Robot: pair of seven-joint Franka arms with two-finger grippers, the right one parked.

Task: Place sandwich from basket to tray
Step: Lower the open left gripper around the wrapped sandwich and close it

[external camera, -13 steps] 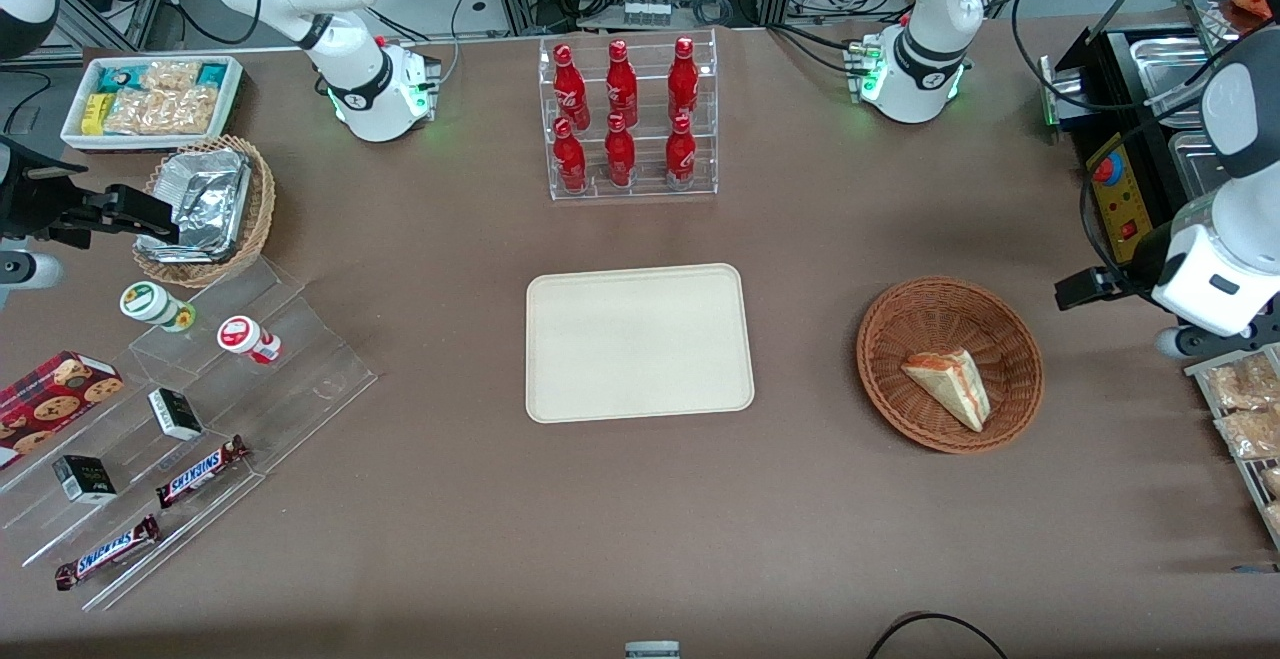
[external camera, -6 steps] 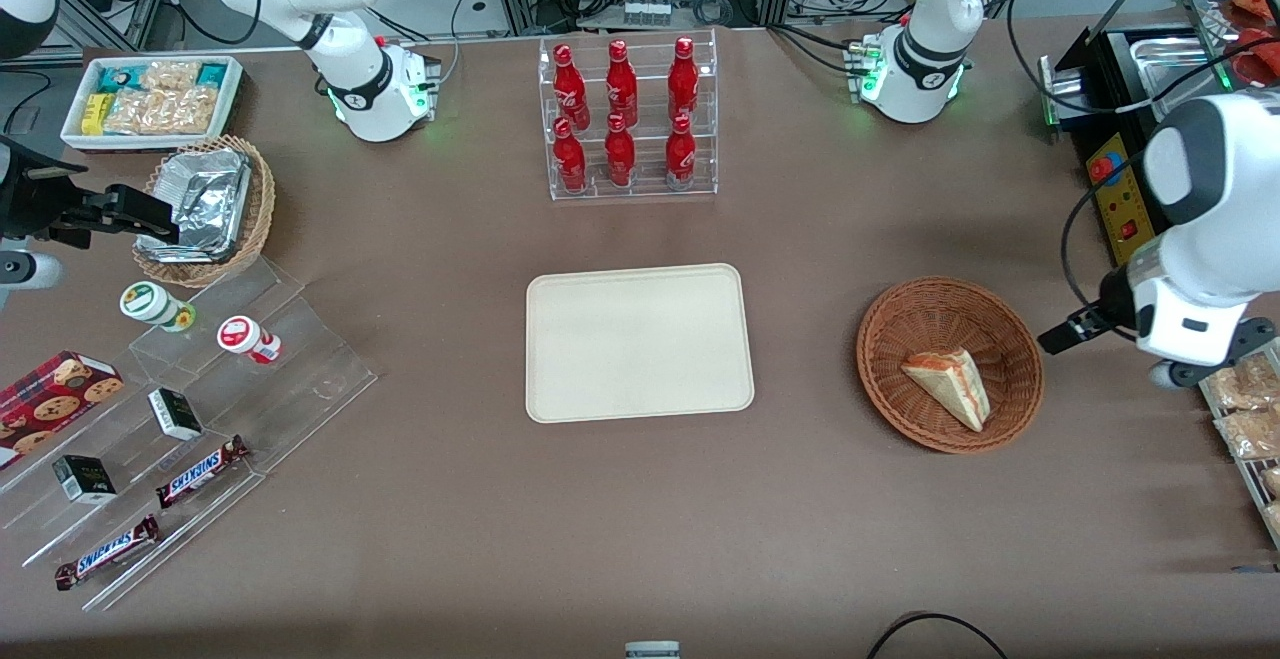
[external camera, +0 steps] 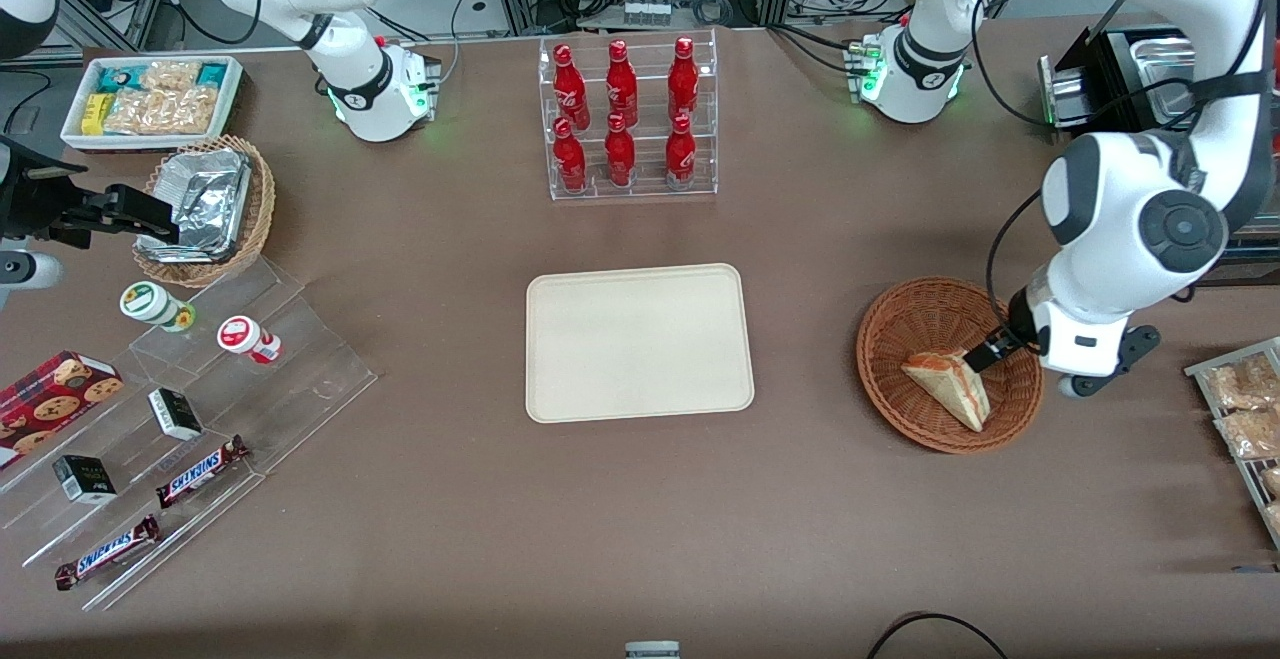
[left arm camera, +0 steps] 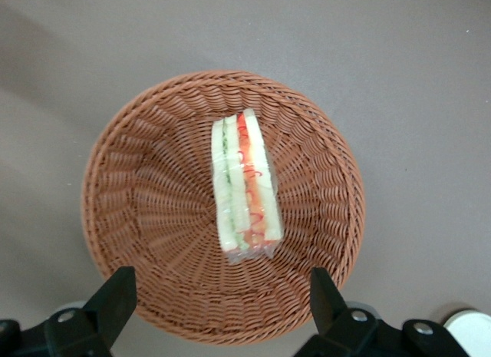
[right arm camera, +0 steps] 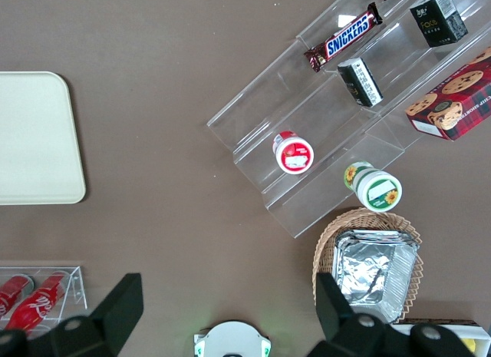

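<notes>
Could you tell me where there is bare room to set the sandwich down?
The tray is bare all over, and brown table shows between it and the basket. It is crowded in the basket, where the sandwich lies and the open gripper hangs above it.

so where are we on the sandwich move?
Early. Done: the gripper is positioned above the basket, fingers open. In hand: nothing; the sandwich lies ungrasped in the basket. Left: descend, grip it, lift, carry it to the tray, which holds nothing yet, and release.
</notes>
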